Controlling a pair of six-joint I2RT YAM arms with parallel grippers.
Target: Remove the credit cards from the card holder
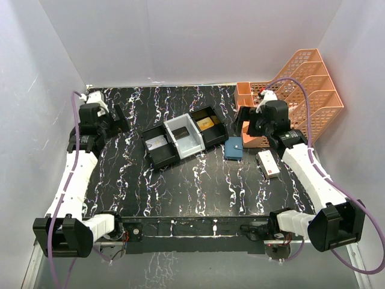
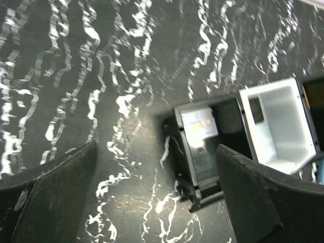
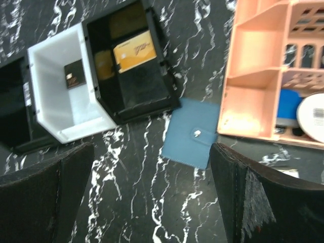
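Open room: I had bare table (image 1: 180,192) on the near side of the tray (image 1: 170,133) — the peach organizer (image 1: 301,90) crowded its right.
Grippers: left gripper (image 2: 157,197) and right gripper (image 3: 152,192) both gaped wide, holding nothing, flanking the tray.
Card holder (image 3: 190,132): lay shut just right of the tray — I judged it light and floppy; pin the body, lift the snap tab (image 3: 198,133).

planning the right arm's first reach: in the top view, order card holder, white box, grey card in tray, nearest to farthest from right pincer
From the right pincer:
1. card holder, close by, toward the bases
2. white box, beside the right forearm
3. grey card, left end of the tray
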